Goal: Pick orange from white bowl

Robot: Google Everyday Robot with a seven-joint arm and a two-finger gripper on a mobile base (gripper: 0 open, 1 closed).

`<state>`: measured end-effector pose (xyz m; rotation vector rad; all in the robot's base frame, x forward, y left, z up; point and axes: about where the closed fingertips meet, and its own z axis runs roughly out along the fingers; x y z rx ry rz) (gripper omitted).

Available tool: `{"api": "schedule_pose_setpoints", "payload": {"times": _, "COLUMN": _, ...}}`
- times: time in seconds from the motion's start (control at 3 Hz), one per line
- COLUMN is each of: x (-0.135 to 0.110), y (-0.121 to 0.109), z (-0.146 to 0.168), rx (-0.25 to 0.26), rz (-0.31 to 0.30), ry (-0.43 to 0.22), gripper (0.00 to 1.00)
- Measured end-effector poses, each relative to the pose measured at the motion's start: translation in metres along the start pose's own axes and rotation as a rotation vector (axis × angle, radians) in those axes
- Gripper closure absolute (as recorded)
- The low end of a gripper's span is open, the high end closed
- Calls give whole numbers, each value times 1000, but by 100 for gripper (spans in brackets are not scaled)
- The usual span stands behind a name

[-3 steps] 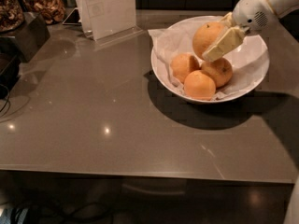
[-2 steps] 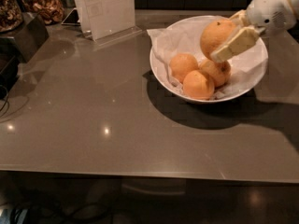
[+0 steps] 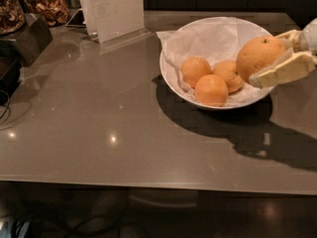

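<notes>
The orange [image 3: 261,56] is large, yellowish and dimpled, with a small dark stem dot on top. My gripper [image 3: 277,53] comes in from the right edge and is shut on it, one cream finger [image 3: 282,71] in front and one behind. It holds the orange above the right rim of the white bowl [image 3: 168,73], clear of the fruit below. The bowl is lined with crinkled white paper [image 3: 208,36] and holds three smaller, deeper-orange fruits [image 3: 211,89].
The bowl stands on a glossy grey-brown counter [image 3: 99,128]. A clear sign holder with a white card [image 3: 111,9] stands at the back left. Jars of dried food [image 3: 47,6] and a dark box [image 3: 25,38] are at the far left.
The gripper has lifted the orange up and to the right, from among the other fruits to above the bowl's right rim. The three small fruits have stayed in the bowl.
</notes>
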<state>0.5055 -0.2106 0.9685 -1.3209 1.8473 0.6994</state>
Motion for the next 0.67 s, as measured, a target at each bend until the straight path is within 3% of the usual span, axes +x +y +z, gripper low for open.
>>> {"api": "schedule_pose_setpoints", "payload": {"times": 0.67, "x": 13, "y": 46, "z": -37, "rx": 93, "rz": 13, "ry": -31, "gripper": 100}}
